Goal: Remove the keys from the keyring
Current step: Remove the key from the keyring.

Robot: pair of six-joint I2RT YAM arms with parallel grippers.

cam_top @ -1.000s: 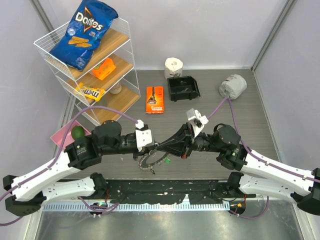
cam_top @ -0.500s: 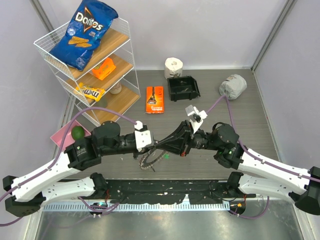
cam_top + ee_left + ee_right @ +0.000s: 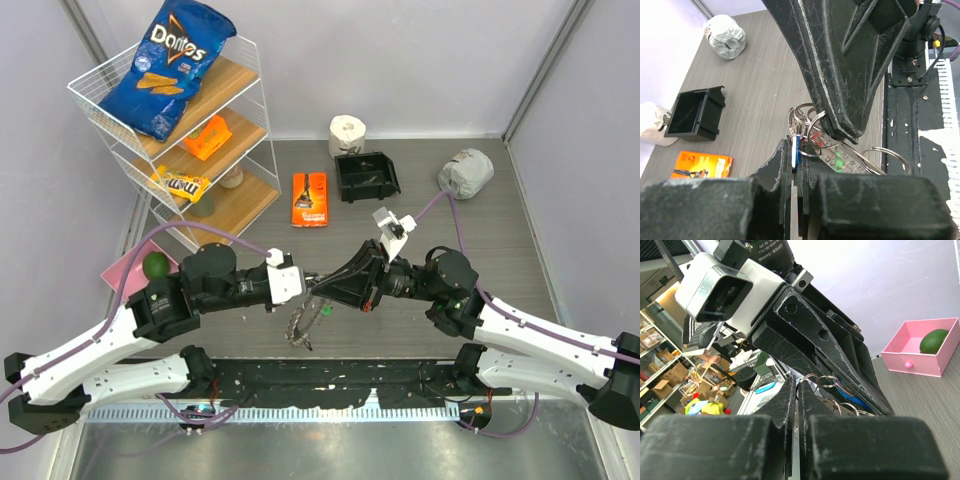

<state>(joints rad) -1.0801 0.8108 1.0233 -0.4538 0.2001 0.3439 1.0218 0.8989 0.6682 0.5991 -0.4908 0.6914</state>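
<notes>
Tabletop (image 3: 500,240) showing grey wood-grain, pale walls (image 3: 400,60) enclosing it. Left gripper (image 3: 794,152) pinching blue-headed one of keys (image 3: 832,156); right gripper (image 3: 842,134) clamping one keyring (image 3: 805,117), bunch hanging just below fingertips.

Left arm (image 3: 100,345) and right arm (image 3: 540,335): white shells, black joint housings, purple cables (image 3: 170,225). Left gripper (image 3: 797,150) and right gripper (image 3: 796,385): black tapered jaws, scratched, with screws visible.
</notes>
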